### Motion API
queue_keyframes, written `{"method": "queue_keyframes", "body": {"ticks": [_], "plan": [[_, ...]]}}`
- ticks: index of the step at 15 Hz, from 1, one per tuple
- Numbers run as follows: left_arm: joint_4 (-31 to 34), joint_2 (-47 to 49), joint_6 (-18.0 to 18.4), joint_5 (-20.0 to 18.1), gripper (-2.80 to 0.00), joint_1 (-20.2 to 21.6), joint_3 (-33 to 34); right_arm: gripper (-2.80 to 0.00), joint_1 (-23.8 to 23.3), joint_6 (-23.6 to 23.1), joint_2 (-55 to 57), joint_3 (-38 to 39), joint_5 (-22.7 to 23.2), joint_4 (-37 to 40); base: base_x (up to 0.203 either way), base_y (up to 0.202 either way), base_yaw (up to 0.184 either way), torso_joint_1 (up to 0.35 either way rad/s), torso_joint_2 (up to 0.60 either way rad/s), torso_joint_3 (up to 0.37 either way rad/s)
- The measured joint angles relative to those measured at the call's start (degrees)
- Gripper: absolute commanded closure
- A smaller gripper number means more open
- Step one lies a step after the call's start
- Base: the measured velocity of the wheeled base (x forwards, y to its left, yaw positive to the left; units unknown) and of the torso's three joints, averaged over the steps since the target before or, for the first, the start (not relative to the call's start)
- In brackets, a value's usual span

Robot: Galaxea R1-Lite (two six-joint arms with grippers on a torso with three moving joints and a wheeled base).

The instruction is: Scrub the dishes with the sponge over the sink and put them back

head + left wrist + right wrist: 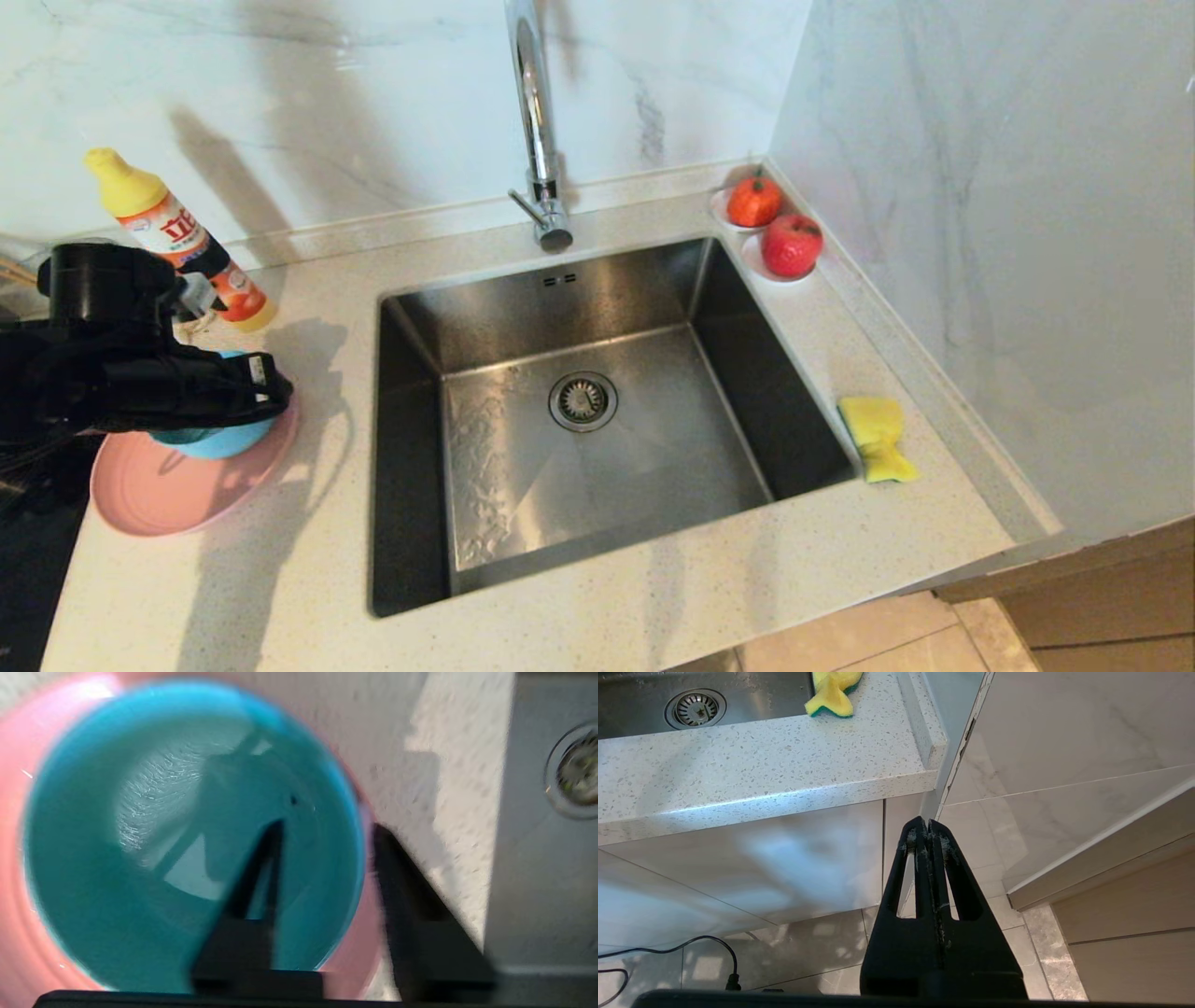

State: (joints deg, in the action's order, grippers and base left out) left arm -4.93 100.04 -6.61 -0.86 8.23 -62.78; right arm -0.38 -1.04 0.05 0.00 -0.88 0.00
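Left pincer (327,830) over counter (280,579) at 9 o'clock of sink (411,448), fingers apart astride teal bowl (140,835) rim; bowl upright inside pink plate (168,495), plate edge near basin lip. Sponge (876,437) at 3 o'clock on narrow strip beside marble wall (1008,233), long axis running 12 to 6. Right pincer (928,833) pressed together, low before cabinet.

Head view high over the sink (597,411), left wrist close above bowl (187,835), right wrist low, all sharing sink
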Motion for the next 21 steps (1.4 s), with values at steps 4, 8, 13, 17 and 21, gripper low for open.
{"method": "queue_keyframes", "body": {"ticks": [4, 8, 13, 17, 21], "plan": [[0.7, -2.9, -3.4, -0.5, -2.8, -0.1, -2.2, 0.0, 0.0, 0.0, 0.0, 0.0, 0.0, 0.0, 0.0, 0.0, 0.0, 0.0, 0.0, 0.0], [3.8, -8.5, -5.4, -0.7, 0.0, -0.3, -5.0, 0.0, 0.0, 0.0, 0.0, 0.0, 0.0, 0.0, 0.0, 0.0, 0.0, 0.0, 0.0, 0.0], [7.5, -11.8, -4.4, -1.7, 0.0, -3.8, -10.6, 0.0, 0.0, 0.0, 0.0, 0.0, 0.0, 0.0, 0.0, 0.0, 0.0, 0.0, 0.0, 0.0], [7.1, -12.6, 0.3, -2.1, 0.0, -10.1, -14.0, 0.0, 0.0, 0.0, 0.0, 0.0, 0.0, 0.0, 0.0, 0.0, 0.0, 0.0, 0.0, 0.0], [7.2, -21.7, 1.7, -2.2, 0.0, -15.9, -7.1, 0.0, 0.0, 0.0, 0.0, 0.0, 0.0, 0.0, 0.0, 0.0, 0.0, 0.0, 0.0, 0.0]]}}
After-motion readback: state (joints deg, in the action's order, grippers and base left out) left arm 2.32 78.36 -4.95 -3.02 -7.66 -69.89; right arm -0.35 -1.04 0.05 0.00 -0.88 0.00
